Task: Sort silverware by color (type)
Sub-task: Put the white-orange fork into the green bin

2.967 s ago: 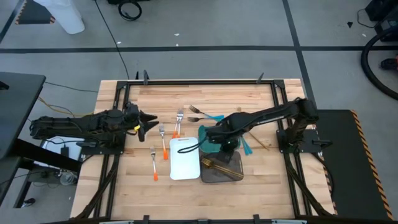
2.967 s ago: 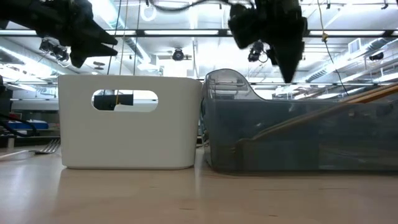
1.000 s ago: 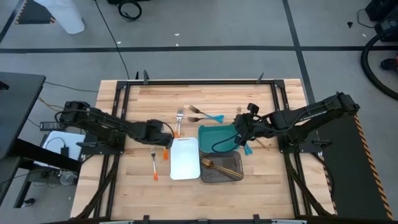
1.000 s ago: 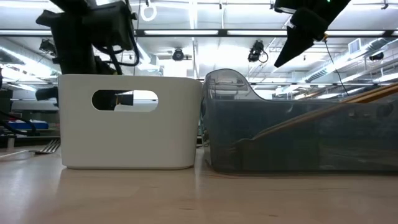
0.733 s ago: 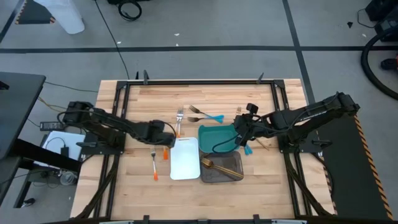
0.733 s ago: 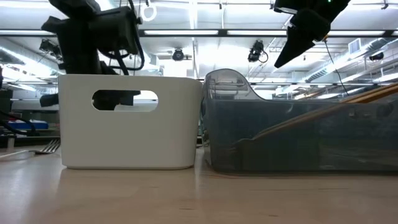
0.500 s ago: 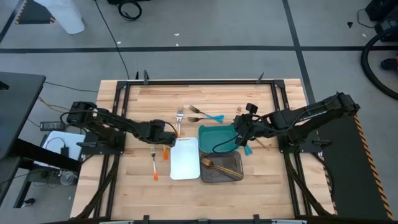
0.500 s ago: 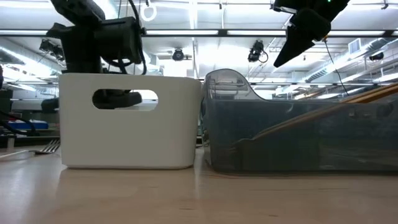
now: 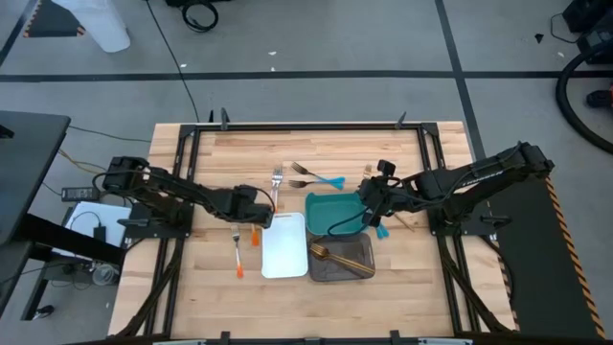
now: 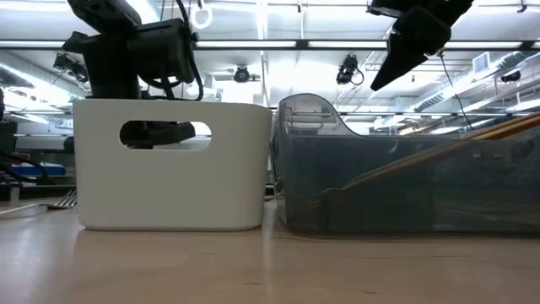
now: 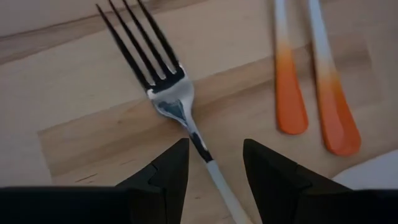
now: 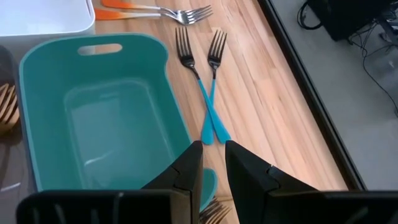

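Straddling fork: our left gripper [image 11: 214, 163] spreads its jaws around an orange-handled fork [image 11: 180, 112].
Right gripper [image 12: 212, 163]: jaws narrowly parted, empty, over teal tray [image 12: 93, 118] edge.

Cut off at the bottom edge of the left wrist view: handle of the fork [image 11: 180, 118] between the fingers [image 11: 163, 176]. Cropped at top: 2 orange handles [image 11: 309, 74], heads unseen. Hidden behind the white tray [image 10: 173, 165] in the low view: most table cutlery. Too small in the high view to count tines: forks [image 9: 303, 174] at centre.
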